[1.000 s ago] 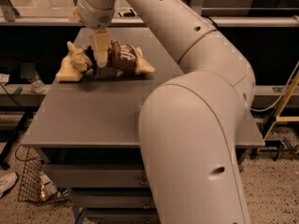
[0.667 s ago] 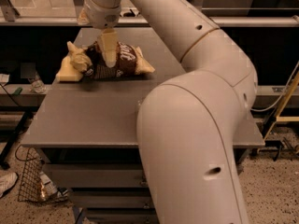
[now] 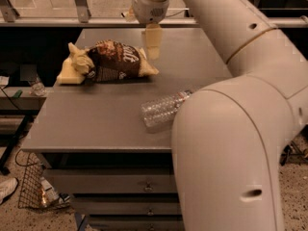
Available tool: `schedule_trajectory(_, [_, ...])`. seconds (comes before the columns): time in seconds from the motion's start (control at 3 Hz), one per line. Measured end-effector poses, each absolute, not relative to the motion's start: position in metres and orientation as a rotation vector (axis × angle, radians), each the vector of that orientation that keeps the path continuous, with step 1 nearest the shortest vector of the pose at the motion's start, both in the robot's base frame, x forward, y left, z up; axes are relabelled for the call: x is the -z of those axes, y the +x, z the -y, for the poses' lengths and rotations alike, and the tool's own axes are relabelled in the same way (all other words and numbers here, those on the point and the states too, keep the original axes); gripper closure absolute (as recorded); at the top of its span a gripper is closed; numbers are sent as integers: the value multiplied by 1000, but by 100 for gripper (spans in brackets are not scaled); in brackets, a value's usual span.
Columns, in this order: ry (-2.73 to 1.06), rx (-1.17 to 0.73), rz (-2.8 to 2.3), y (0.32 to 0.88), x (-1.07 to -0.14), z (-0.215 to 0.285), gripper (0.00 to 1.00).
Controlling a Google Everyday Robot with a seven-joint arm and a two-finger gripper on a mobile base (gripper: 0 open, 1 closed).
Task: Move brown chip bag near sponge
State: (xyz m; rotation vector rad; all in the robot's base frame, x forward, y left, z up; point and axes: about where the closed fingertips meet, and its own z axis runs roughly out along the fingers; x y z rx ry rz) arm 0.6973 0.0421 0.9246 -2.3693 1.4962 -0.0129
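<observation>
The brown chip bag (image 3: 113, 61) lies crumpled on the far left part of the grey table (image 3: 96, 124), white lettering up. The sponge (image 3: 67, 75), a pale yellow block, lies right against the bag's left end, and part of it is hidden under the bag. My gripper (image 3: 153, 43) hangs from the arm just right of the bag's right end, a little above the table. It holds nothing and is clear of the bag.
A clear plastic water bottle (image 3: 163, 110) lies on its side mid-table, partly hidden by my big white arm (image 3: 226, 143), which covers the right side. A wire basket (image 3: 30, 186) stands on the floor at the left. Drawers sit under the table front.
My gripper has moved right, off the chip bag it was over. The bag and the sponge have stayed where they were.
</observation>
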Motion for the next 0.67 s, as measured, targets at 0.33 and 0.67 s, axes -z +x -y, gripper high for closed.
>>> schedule_trajectory(0.33, [-2241, 39, -1656, 690, -931, 21, 0])
schedule_trajectory(0.67, [-2087, 54, -1814, 668, -932, 82, 0])
